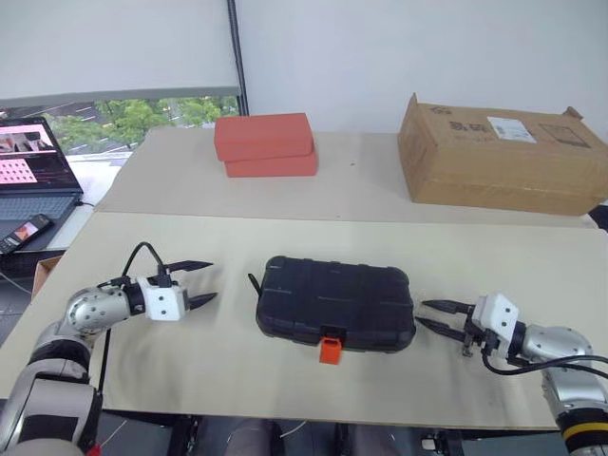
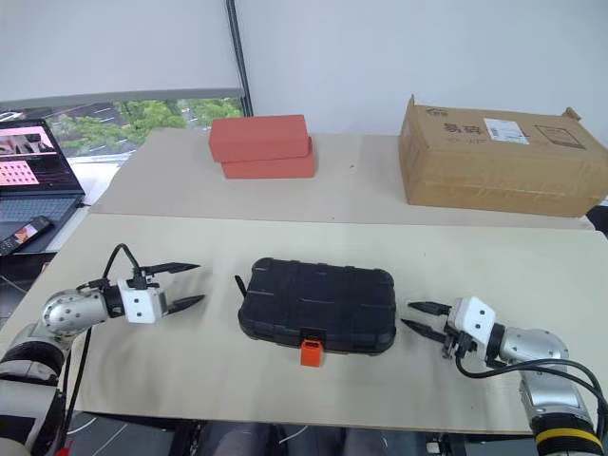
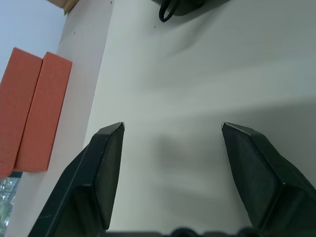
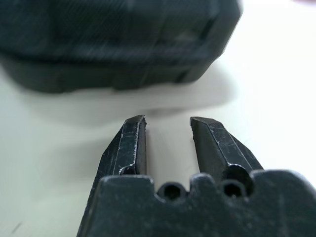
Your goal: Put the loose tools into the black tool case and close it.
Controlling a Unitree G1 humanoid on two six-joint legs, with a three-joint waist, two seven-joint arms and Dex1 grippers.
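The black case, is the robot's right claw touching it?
Apart. In the left eye view, bare table shows between the right gripper and the closed black case. The right wrist view shows its open fingers stopping short of the case, holding nothing.

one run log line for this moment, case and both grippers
black tool case: shut, orange latch down | left gripper: open, empty, beside case | right gripper: open, empty, beside case

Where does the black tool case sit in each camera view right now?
Left eye view: black tool case centre, lid down, between the grippers.
Right eye view: case centre, slightly further left.
Left wrist view: one corner of the case at the top edge.
Right wrist view: case across the top.
Shared landmark: red boxes.
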